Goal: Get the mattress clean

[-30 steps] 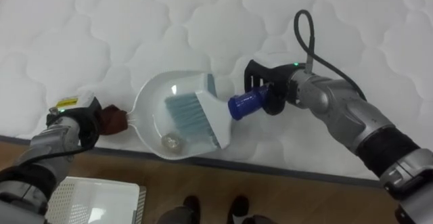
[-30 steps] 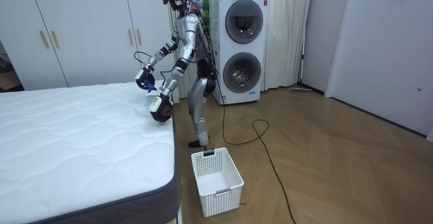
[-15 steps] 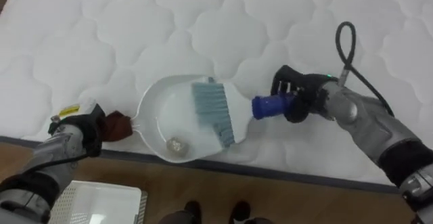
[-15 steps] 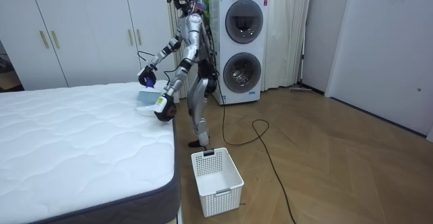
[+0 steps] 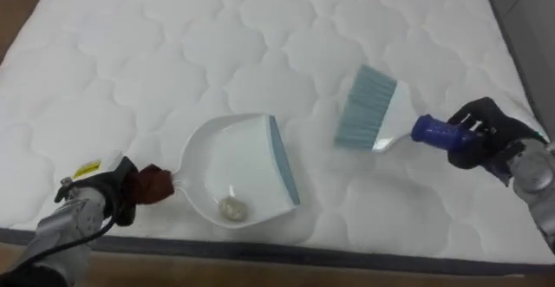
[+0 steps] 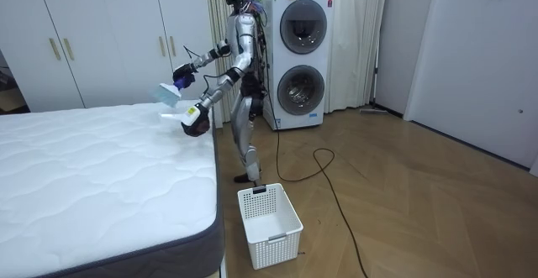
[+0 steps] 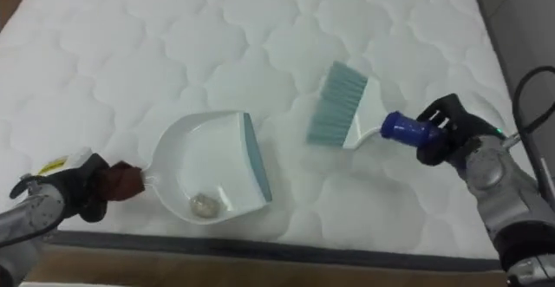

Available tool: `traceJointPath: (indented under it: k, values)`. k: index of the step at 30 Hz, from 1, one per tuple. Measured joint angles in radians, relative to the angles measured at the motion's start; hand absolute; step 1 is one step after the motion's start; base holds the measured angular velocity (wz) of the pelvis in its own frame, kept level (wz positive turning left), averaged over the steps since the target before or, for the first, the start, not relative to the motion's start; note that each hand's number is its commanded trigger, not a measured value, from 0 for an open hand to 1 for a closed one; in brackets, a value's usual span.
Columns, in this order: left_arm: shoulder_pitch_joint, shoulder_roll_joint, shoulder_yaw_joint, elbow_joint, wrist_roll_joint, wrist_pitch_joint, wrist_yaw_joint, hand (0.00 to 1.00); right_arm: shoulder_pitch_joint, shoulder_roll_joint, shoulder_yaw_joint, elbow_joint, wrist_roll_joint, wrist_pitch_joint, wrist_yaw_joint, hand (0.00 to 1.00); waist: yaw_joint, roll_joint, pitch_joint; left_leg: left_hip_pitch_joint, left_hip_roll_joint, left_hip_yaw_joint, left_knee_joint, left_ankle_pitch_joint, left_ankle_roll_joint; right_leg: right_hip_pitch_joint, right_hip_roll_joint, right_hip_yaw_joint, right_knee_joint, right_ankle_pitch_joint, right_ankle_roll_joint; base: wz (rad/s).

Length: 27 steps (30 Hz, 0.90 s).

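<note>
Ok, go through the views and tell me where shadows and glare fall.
Left eye view: even, soft light; the mattress quilting reads as gentle shading, and a faint shadow lies under the brush. Right eye view: the dustpan shows no harsh glare. Room view: the wooden floor has a mild sheen.

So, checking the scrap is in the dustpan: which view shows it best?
The left eye view: the small crumpled scrap lies plainly inside the white dustpan, near its lower rim. The right eye view shows it equally well. In the room view the dustpan is far off; the scrap cannot be made out.
</note>
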Motion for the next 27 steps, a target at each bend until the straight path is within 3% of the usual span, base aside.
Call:
traceJointPath:
  k: [2, 4, 11, 15, 19, 23, 27]
  values:
    - [0.031, -0.021, 0.017, -0.005, -0.039, 0.013, -0.003, 1.0, 0.039, 0.001, -0.016, -0.017, 0.041, 0.01, -0.017, 0.0, 0.0, 0.013, -0.0082, 0.05, -0.001, 0.0, -0.029, -0.001, -0.001, 0.05, 0.006, 0.0, -0.021, 0.002, 0.004, 0.0]
    - [0.055, -0.022, 0.031, -0.018, -0.065, 0.021, -0.008, 1.0, 0.071, 0.001, -0.031, -0.064, 0.077, 0.018, -0.028, 0.0, -0.001, 0.018, -0.0104, 0.08, -0.002, 0.002, -0.049, 0.0, -0.003, 0.076, 0.009, 0.001, -0.038, 0.001, 0.006, 0.0]
    - [0.143, -0.026, 0.134, -0.128, -0.105, 0.037, -0.02, 1.0, 0.125, 0.004, -0.106, -0.166, 0.15, 0.019, -0.094, 0.0, -0.001, 0.018, -0.0102, 0.16, -0.001, -0.002, -0.106, 0.007, -0.015, 0.158, 0.024, -0.002, -0.094, 0.001, 0.009, 0.02]
    - [0.196, -0.031, 0.15, -0.186, -0.107, 0.048, -0.02, 1.0, 0.174, 0.021, -0.107, -0.202, 0.176, 0.023, -0.12, 0.0, 0.004, 0.018, -0.0108, 0.202, 0.0, -0.006, -0.125, 0.007, -0.019, 0.206, 0.034, -0.002, -0.126, 0.002, 0.01, 0.0]
    - [0.221, -0.056, 0.173, -0.238, -0.126, 0.056, -0.02, 1.0, 0.227, 0.061, -0.107, -0.276, 0.226, 0.026, -0.121, 0.0, 0.003, 0.021, -0.009, 0.214, 0.0, -0.018, -0.123, 0.007, -0.019, 0.229, 0.037, -0.003, -0.14, 0.003, 0.01, 0.05]
    - [0.232, -0.079, 0.214, -0.3, -0.14, 0.055, -0.017, 1.0, 0.23, 0.065, -0.107, -0.309, 0.295, 0.026, -0.121, 0.0, 0.003, 0.04, -0.0023, 0.211, 0.001, -0.029, -0.124, 0.004, -0.024, 0.231, 0.039, -0.006, -0.139, 0.002, 0.011, 0.07]
    - [0.237, -0.103, 0.247, -0.303, -0.141, 0.055, -0.014, 1.0, 0.231, 0.08, -0.109, -0.317, 0.306, 0.026, -0.135, 0.0, 0.001, 0.047, -0.003, 0.209, 0.0, -0.042, -0.122, 0.002, -0.027, 0.244, 0.036, -0.03, -0.14, -0.002, 0.01, 0.17]
